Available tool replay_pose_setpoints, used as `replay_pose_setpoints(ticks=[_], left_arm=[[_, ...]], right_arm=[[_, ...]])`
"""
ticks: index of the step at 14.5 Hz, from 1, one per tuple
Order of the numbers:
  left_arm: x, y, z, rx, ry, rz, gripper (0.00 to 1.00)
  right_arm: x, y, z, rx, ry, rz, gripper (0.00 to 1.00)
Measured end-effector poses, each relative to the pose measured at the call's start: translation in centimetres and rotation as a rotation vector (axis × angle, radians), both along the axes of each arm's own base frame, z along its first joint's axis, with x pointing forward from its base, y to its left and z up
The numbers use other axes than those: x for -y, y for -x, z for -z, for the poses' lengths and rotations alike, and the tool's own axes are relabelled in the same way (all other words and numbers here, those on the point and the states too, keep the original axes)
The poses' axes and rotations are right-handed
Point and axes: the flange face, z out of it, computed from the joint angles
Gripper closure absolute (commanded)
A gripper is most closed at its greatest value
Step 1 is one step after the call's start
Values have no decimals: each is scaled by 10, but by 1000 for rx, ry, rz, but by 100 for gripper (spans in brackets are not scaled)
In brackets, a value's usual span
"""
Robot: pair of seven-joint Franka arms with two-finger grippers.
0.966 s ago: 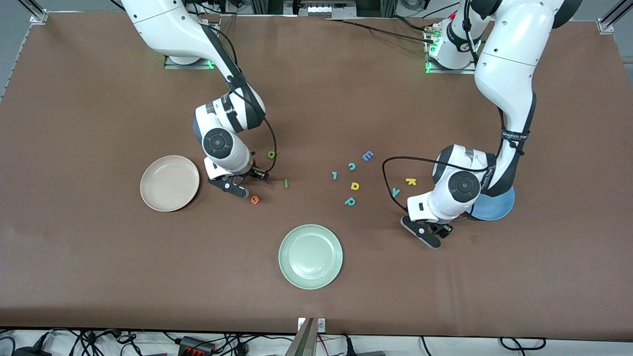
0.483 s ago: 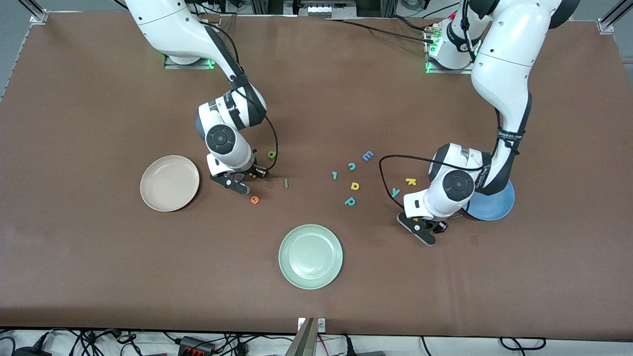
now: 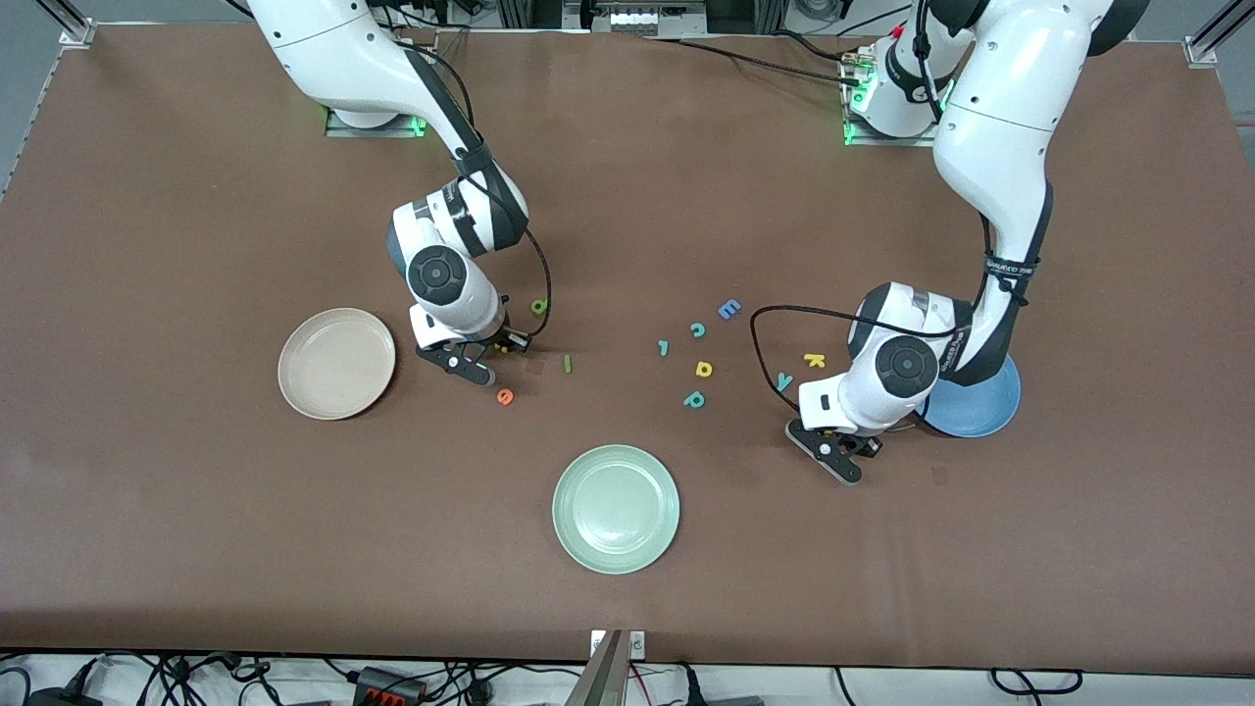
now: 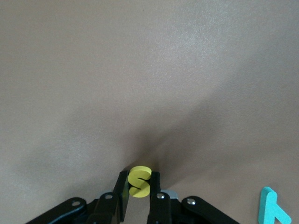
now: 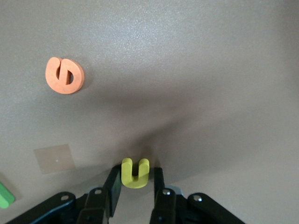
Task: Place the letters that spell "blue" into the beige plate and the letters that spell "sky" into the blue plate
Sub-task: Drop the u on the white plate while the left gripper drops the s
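Left claw [image 4: 138,196] pinches the small yellow foam s [image 4: 138,181] on the counter [image 3: 196,549], right claw [image 5: 135,191] hugs the yellow foam u [image 5: 135,173], apparently not yet tight: light, squashy letters, best gripped across flat edges.

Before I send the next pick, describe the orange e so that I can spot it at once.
Start at the beige plate toward the right arm's end of the table. The orange e lies on the brown mat between that plate and the pale green plate. It is the only orange letter, and it is round, while its closest neighbour, the dark green l, is a straight bar.
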Motion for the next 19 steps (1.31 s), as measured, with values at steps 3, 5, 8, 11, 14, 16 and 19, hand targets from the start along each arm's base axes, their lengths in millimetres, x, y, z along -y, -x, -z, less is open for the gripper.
replay_pose_setpoints(ticks=[3,5,8,11,14,16,19], left_arm=[[-6,-3,-17,-18,-15,-12,92],[-40,-8,-51,-71,-55,-66,92],[-122,6,-88,-270,-113,-186,92],[-160,21,-74,-374,-133,-242,91],[-180,30,-40,-394,-131,-271,75],[-190,36,-25,-389,-126,-284,27],[-184,36,-27,-385,-124,-275,0]], right_arm=[[0,-1,-1,2,-1,0,82],[1,-4,-4,11,-4,2,82],[11,-21,-33,56,-22,-4,82],[70,-45,-63,25,-24,-49,82],[182,-68,-69,-55,-43,-141,82],[245,-69,-61,-96,-68,-186,81],[283,-57,-42,-134,-88,-222,68]])
